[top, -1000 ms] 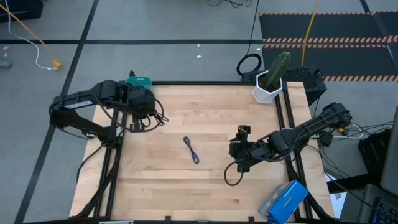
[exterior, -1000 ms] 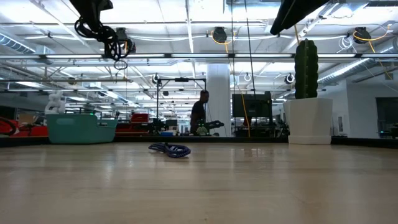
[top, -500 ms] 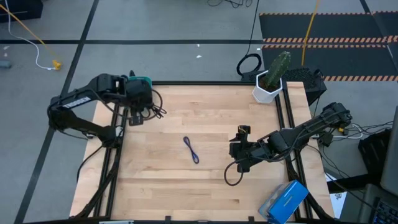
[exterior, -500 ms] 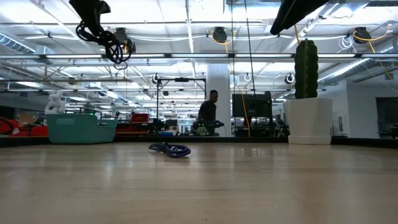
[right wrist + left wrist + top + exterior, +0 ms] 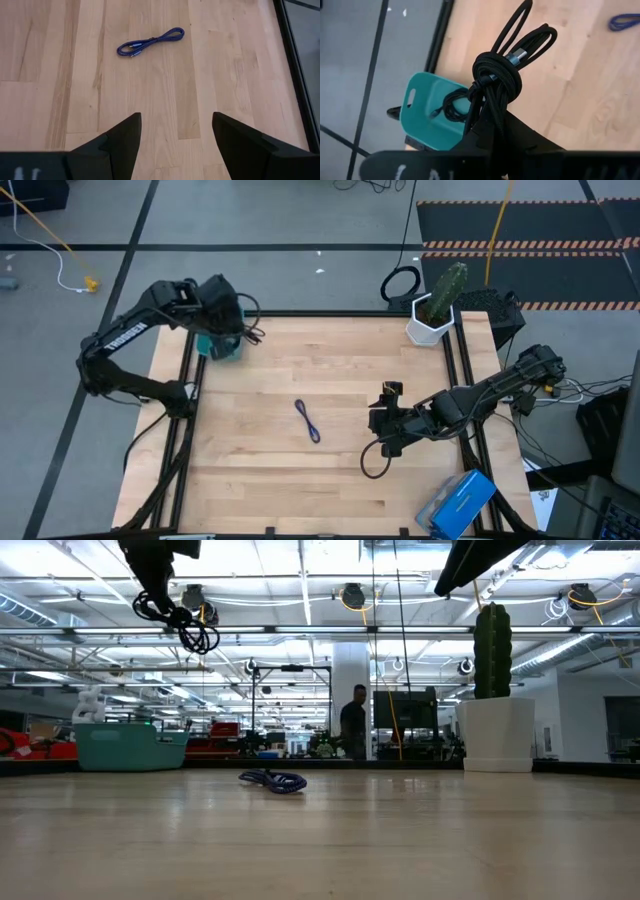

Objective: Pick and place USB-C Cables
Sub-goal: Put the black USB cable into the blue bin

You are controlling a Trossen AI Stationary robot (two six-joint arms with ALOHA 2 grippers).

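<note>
The black cable bundle (image 5: 502, 70) is clamped in the left gripper (image 5: 487, 117), fingers closed on it, hanging above the teal tray (image 5: 422, 112) at the table's far left corner. Only the left wrist view shows a second black cable (image 5: 451, 106) already coiled inside that tray. The blue-purple cable (image 5: 308, 421) lies on the wooden table (image 5: 330, 490) well away from the tray, near the middle. Beyond it waits the right gripper (image 5: 172, 132), fingers spread wide and empty.

Overhead: straight down on the whole table (image 5: 330, 470). Table-height: level across the boards toward the room, sharing the blue-purple cable (image 5: 272, 780) with overhead and both wrist views. Wrist cameras: close, angled down at the wood.
</note>
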